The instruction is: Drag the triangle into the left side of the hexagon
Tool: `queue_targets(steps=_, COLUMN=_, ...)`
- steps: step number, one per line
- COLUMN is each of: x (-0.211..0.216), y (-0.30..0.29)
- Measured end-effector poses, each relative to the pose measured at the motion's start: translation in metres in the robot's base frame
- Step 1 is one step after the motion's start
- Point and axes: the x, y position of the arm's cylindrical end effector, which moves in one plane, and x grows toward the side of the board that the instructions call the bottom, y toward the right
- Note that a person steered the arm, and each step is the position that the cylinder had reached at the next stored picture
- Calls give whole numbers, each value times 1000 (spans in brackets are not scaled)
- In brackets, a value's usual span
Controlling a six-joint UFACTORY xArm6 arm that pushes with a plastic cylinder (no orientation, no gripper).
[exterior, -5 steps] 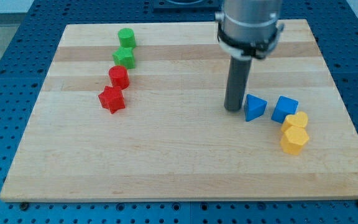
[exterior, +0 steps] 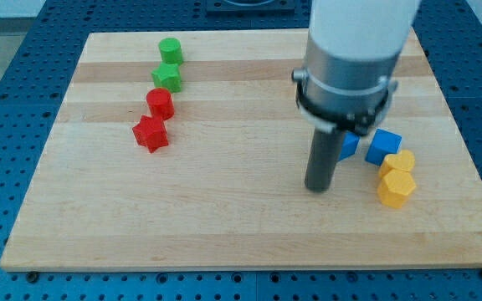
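Note:
My tip point(exterior: 318, 188) rests on the board, toward the view's bottom and left of the blue triangle point(exterior: 349, 145), which is mostly hidden behind the rod. The yellow hexagon point(exterior: 395, 189) lies to the right of my tip, near the view's right, touching a second yellow block point(exterior: 402, 162) above it. A blue cube point(exterior: 383, 145) sits just right of the triangle and above the yellow blocks.
At the view's upper left stand a green cylinder point(exterior: 170, 50), a green star-shaped block point(exterior: 167, 78), a red cylinder point(exterior: 160, 104) and a red star-shaped block point(exterior: 151, 134). The wooden board point(exterior: 241, 226) lies on a blue perforated table.
My tip has moved toward the view's bottom, from beside the triangle's left to below it. The arm now covers most of the triangle. The blocks have not visibly moved.

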Motion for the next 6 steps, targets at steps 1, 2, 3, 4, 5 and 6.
queue_targets(steps=1, x=-50, y=-9)
queue_targets(steps=2, x=-80, y=-18)
queue_targets(steps=3, x=-90, y=18)
queue_targets(steps=4, x=-49, y=28)
queue_targets(steps=5, x=-15, y=24)
queue_targets(steps=6, x=9, y=41)
